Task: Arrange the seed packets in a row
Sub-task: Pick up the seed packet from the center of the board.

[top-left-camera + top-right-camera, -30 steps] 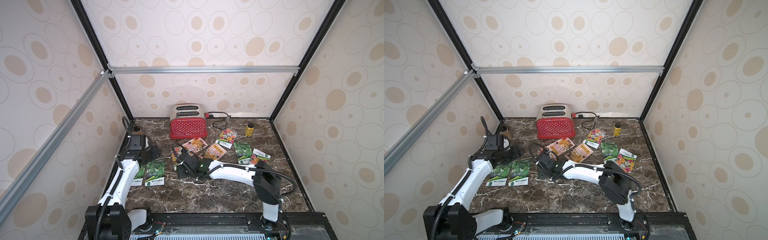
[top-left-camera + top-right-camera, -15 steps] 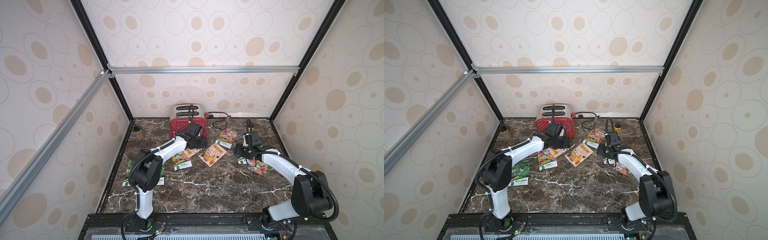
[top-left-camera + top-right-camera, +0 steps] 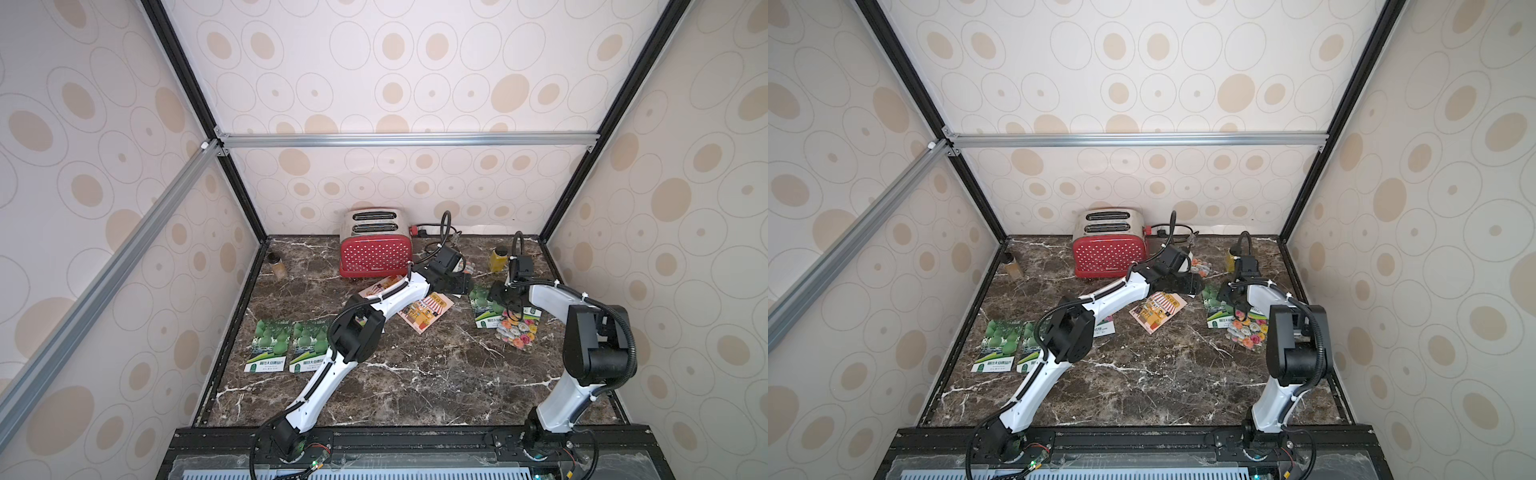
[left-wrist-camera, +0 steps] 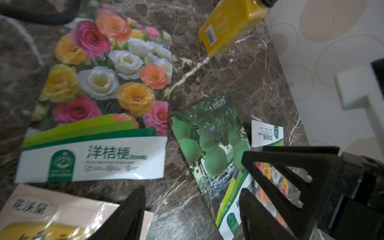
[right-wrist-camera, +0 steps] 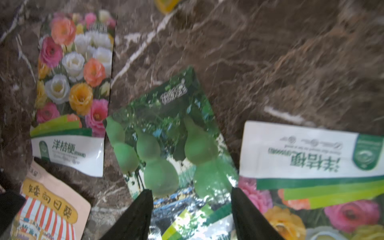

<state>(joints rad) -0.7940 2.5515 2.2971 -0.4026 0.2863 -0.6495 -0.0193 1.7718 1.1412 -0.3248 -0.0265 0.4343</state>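
Note:
Two green gourd seed packets (image 3: 270,345) (image 3: 309,345) lie side by side at the left. A flower packet (image 3: 1105,328) peeks out behind my left arm's elbow. Mid-table lies a peach shop packet (image 3: 426,311), with another (image 3: 382,286) under the left forearm. My left gripper (image 4: 192,199) (image 3: 461,286) is open over bare marble, between the peach packet (image 4: 41,216) and the green packet at the right. My right gripper (image 5: 191,199) (image 3: 500,297) is open, its fingers straddling the lower end of a tilted green gourd packet (image 5: 166,141). A flower packet (image 5: 311,166) lies beside it.
A red toaster (image 3: 376,253) stands at the back centre with its cable (image 3: 436,232) trailing right. A yellow bottle (image 3: 498,259) stands at the back right and a small spice jar (image 3: 277,266) at the back left. Patterned walls close three sides.
My left arm swung from the left wall across to the back middle. My right arm drew back from the centre to the green packet at the right.

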